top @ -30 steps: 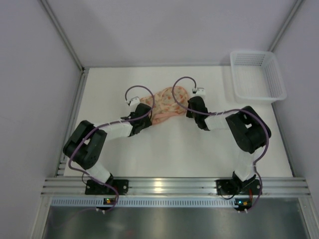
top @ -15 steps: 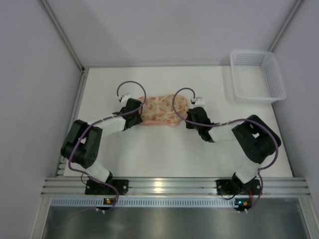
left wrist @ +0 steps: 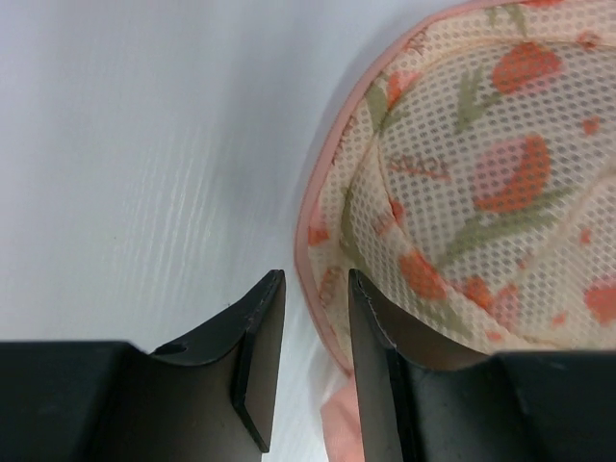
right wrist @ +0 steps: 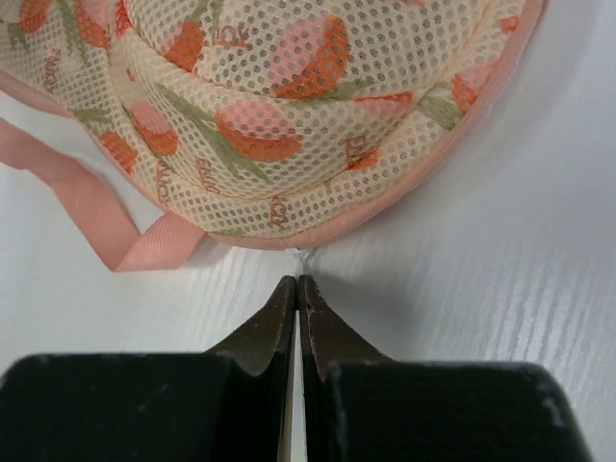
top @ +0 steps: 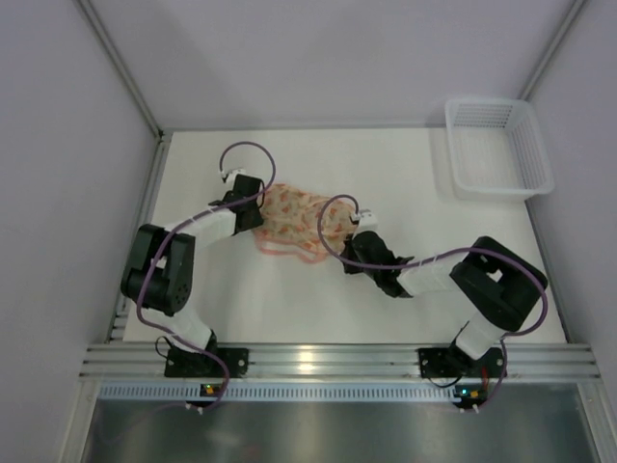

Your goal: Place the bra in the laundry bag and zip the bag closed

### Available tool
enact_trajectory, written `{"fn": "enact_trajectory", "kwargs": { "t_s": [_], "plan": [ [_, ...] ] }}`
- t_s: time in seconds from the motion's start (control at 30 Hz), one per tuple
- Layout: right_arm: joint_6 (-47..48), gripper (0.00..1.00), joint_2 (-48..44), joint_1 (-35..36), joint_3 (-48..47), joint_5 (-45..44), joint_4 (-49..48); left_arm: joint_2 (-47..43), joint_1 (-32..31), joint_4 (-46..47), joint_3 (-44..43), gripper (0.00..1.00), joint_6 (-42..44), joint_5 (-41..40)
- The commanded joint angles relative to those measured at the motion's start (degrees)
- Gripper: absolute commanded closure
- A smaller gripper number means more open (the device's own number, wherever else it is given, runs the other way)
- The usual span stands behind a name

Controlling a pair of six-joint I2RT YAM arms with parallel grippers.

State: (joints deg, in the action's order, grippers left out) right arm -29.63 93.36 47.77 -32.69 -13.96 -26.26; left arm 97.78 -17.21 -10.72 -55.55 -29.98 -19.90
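The laundry bag (top: 297, 214) lies on the white table, a rounded mesh pouch with orange-pink flowers and a pink rim. My left gripper (top: 258, 214) is at its left edge. In the left wrist view (left wrist: 316, 289) the jaws stand narrowly apart, with the bag's (left wrist: 462, 173) pink rim showing between them. My right gripper (top: 341, 243) is at the bag's near right edge. In the right wrist view (right wrist: 296, 281) it is shut on a small white zipper pull (right wrist: 302, 256) at the bag's (right wrist: 289, 96) rim. A pink strap loop (right wrist: 96, 207) lies to the left. No bra is in view.
A white plastic mesh basket (top: 498, 147) stands at the back right corner. Grey walls close in the table on the left, back and right. A metal rail (top: 318, 362) runs along the near edge.
The bag has shifted left and toward the near edge. My left gripper has moved back and left with it. My right gripper has moved left and nearer along the bag's rim.
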Motion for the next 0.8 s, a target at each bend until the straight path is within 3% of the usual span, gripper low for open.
{"fn": "enact_trajectory", "kwargs": {
  "t_s": [0.0, 0.13, 0.23, 0.43, 0.77],
  "plan": [
    [-4.03, 1.00, 0.32, 1.89, -2.29, -0.99, 1.48, -8.11, -0.89, -1.58, -1.85, 0.61, 2.90, 1.62],
    [-7.19, 1.00, 3.49, 1.89, -4.75, 1.47, -1.07, -17.42, -4.75, -1.85, -0.18, 0.59, 1.95, 2.15],
    [-8.25, 1.00, 4.90, 2.68, -6.42, 1.39, -1.25, -19.29, -8.52, -1.85, 0.44, 0.59, -0.60, 2.50],
    [-10.71, 1.00, 4.99, 3.38, -6.78, -0.72, -2.48, -13.68, -18.37, 0.95, 1.75, 0.60, -7.54, -1.37],
    [-9.92, 1.00, 4.99, 3.47, -5.81, -2.48, -2.04, -6.29, -21.90, 7.38, 3.69, 0.61, -9.66, -0.40]
  ]
}}
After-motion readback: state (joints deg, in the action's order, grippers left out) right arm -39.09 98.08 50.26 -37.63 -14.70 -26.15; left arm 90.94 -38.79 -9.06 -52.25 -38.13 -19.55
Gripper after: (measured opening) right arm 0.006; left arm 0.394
